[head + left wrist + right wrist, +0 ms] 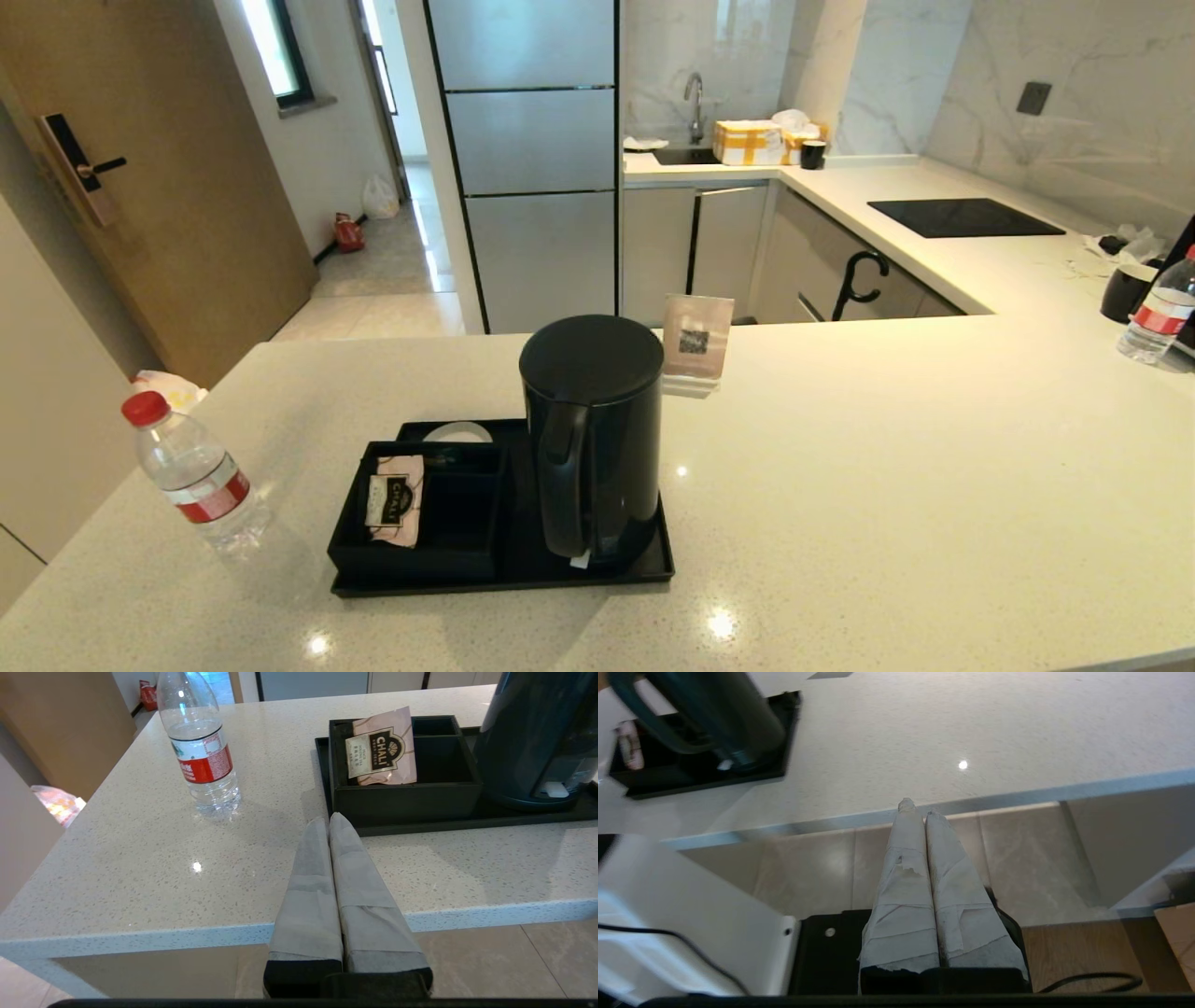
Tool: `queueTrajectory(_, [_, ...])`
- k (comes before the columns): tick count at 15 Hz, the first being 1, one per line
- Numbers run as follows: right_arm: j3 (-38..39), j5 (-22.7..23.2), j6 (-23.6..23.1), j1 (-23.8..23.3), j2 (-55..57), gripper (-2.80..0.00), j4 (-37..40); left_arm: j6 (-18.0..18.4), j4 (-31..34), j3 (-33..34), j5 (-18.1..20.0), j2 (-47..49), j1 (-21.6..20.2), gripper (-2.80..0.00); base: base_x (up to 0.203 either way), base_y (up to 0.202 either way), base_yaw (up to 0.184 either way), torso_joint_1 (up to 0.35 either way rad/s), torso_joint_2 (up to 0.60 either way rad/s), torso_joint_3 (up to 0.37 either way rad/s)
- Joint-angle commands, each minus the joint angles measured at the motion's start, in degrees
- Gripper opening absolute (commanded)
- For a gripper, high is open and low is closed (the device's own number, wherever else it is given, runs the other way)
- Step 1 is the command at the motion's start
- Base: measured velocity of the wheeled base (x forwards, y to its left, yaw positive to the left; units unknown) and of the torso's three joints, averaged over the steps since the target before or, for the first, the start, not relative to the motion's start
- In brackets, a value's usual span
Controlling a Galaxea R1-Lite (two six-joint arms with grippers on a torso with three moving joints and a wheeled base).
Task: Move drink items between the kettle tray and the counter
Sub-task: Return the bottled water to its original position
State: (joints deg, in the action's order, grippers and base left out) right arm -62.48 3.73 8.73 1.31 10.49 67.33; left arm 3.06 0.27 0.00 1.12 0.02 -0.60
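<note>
- Head view: the black electric kettle [592, 439] stands upright on the right part of the kettle tray [504, 581], handle turned toward the near-left. The tray lies on the pale speckled desk [887, 485], near the front edge.
- Head view: the black compartment box [425, 513] fills the tray's left part; a pink tea sachet [395, 498] leans inside it at its left end. A white round object [457, 432] shows just behind the box; cannot tell what it is.
- Head view: a water bottle [194, 473] with red cap and red-white label stands upright on the desk, left of the tray and apart from it.
- Head view: a second water bottle [1159, 313] stands at the far right edge beside a squat black mug [1128, 291]. A small card stand [696, 341] sits just behind the kettle. The black cooktop [963, 217] lies far right. Neither arm shows here.
- Left wrist view: the left gripper [328, 820] hangs over the desk's near edge, its taped fingers [310, 882] pressed together with nothing between them, tips just short of the tray's near-left corner. The bottle stands to the left of them, well clear.
- Right wrist view: the right gripper [919, 808] sits above and in front of the desk edge, fingers [906, 882] clenched together and empty. The kettle on its tray lies well off to the left.
</note>
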Motion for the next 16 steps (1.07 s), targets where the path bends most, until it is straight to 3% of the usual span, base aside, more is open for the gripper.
queueTrajectory(1, [6.8,-1.4,0.2,-0.7,-10.1,-2.8,-1.0,0.0,0.0,0.0,0.0,0.0,0.0,-2.8,0.0,0.0,0.0,0.0,0.0,0.0])
queueTrajectory(6, [18.3,-3.0,0.3,-1.1,-10.5,-2.8,-21.5,0.0,0.0,0.0,0.0,0.0,0.0,-2.8,0.0,0.0,0.0,0.0,0.0,0.0])
queueTrajectory(10, [34.3,-7.4,-0.2,-1.1,-10.5,-2.8,-48.0,0.0,0.0,0.0,0.0,-0.1,0.0,-2.8,0.0,0.0,0.0,0.0,0.0,0.0])
queueTrajectory(14, [52.7,-8.2,-3.4,-1.1,-10.5,-2.8,-76.1,0.0,0.0,0.0,0.0,0.0,0.0,-2.8,0.0,0.0,0.0,0.0,0.0,0.0])
queueTrajectory(16, [54.6,-8.3,-5.6,-1.1,-10.5,-2.8,-76.3,0.0,0.0,0.0,0.0,0.0,0.0,-2.8,0.0,0.0,0.0,0.0,0.0,0.0])
